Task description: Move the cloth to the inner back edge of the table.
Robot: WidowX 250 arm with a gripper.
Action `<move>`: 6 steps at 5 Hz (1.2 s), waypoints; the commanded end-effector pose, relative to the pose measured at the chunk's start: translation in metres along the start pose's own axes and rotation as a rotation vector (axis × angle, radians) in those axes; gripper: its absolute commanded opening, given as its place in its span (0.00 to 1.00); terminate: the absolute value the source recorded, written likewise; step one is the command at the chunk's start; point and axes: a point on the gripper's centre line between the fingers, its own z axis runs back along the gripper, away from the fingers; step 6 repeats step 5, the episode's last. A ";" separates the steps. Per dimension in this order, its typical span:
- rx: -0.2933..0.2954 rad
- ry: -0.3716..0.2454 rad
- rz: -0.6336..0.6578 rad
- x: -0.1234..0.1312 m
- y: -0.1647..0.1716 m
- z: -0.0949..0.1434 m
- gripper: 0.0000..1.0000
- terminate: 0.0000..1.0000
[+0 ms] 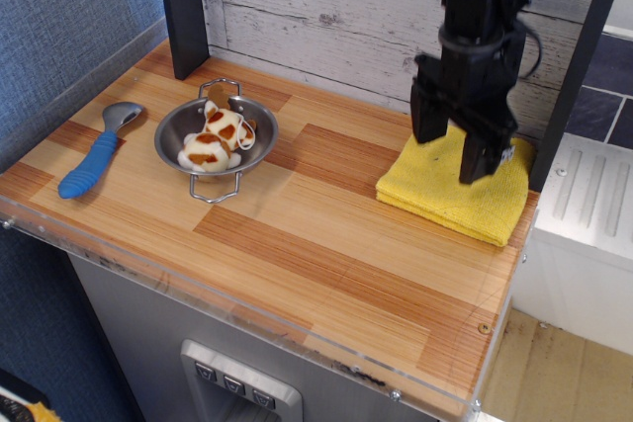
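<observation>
The yellow folded cloth lies flat on the wooden table at its back right corner, close to the white plank wall. My black gripper hangs just above the cloth's back part. Its two fingers are spread apart and hold nothing. The cloth's far edge is partly hidden behind the fingers.
A steel bowl with a brown-and-white plush toy stands at the back left. A blue-handled spoon lies left of it. A dark post stands at the back left corner. A clear plastic rim runs along the front edge.
</observation>
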 end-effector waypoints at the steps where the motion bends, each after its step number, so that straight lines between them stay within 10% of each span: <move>1: 0.053 -0.174 0.031 0.013 0.010 0.094 1.00 0.00; 4: 0.090 -0.225 0.068 -0.002 0.010 0.122 1.00 0.00; 5: 0.090 -0.225 0.068 -0.002 0.010 0.122 1.00 1.00; 6: 0.090 -0.225 0.068 -0.002 0.010 0.122 1.00 1.00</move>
